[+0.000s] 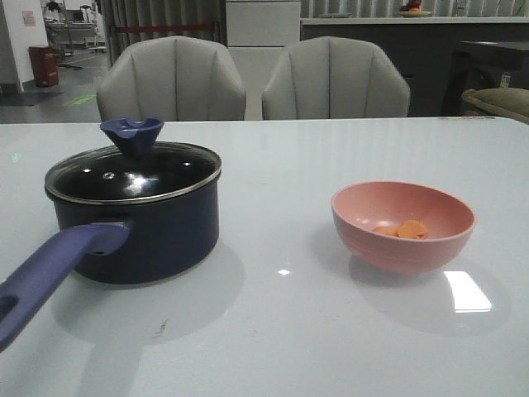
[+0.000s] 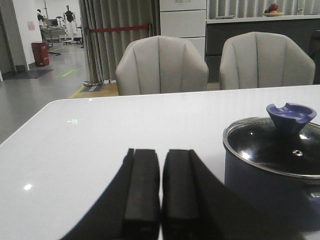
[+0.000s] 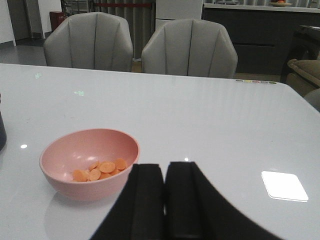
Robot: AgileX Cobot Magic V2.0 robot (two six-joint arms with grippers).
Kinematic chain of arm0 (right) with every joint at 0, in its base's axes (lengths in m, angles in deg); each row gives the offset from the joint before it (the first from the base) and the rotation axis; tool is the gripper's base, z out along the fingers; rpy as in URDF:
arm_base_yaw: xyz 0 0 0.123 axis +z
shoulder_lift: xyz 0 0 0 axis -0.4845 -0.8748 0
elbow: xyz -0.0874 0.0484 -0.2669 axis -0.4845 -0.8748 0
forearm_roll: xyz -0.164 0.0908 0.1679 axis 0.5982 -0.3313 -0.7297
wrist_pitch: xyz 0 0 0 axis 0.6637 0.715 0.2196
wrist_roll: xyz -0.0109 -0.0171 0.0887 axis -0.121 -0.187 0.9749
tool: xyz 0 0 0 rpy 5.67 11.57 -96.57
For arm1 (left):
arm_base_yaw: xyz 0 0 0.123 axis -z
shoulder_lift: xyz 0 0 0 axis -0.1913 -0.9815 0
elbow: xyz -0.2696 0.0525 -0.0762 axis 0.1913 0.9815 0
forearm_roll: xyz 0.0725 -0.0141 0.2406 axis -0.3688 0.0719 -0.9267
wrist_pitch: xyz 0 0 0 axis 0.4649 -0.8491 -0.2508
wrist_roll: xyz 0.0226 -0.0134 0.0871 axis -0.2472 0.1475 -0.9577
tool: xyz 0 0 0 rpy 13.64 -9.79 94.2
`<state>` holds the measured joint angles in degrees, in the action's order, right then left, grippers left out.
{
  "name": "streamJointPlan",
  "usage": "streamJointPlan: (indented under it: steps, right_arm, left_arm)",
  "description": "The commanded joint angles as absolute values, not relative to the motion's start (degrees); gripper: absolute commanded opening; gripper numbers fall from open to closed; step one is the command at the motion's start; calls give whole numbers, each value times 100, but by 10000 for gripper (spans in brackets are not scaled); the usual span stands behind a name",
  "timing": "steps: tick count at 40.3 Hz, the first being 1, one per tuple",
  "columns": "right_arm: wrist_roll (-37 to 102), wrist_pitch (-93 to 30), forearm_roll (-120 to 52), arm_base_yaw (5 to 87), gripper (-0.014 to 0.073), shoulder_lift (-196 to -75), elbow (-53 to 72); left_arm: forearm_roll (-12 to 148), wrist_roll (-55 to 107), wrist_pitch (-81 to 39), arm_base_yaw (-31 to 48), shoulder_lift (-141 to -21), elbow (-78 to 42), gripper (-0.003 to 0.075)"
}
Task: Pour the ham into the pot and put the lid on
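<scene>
The dark navy pot [image 1: 157, 236] stands on the left of the white table with its long blue-purple handle [image 1: 50, 277] toward the front. The glass lid [image 1: 136, 175] with the blue flared knob [image 1: 132, 134] sits on it. Several orange ham slices [image 1: 402, 229] lie in a salmon-pink bowl [image 1: 402, 225] on the right. Neither gripper shows in the front view. My left gripper [image 2: 161, 152] is slightly open and empty, short of the pot [image 2: 272, 175] and apart from it. My right gripper [image 3: 165, 167] is slightly open and empty beside the bowl [image 3: 87, 165] holding the ham [image 3: 100, 170].
Two grey chairs [image 1: 252, 78] stand behind the table's far edge. A bright light patch [image 1: 467, 291] reflects on the table near the bowl. A dark cabinet [image 1: 388, 58] and a sofa arm [image 1: 496, 101] lie beyond.
</scene>
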<state>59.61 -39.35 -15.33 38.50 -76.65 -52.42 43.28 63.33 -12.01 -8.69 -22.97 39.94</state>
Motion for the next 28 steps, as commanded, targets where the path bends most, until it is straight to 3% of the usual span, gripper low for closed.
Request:
streamJointPlan:
  steps: [1, 28]
  right_arm:
    - [5942, -4437, -1457, 3826, 143, -7556, -5212]
    - [5942, -4433, -1462, 3847, 143, -7556, -5212]
  left_arm:
    - [4347, 6382, -726, -867, -2197, 4116, 113]
    - [4329, 6382, -602, -867, -2197, 4116, 113]
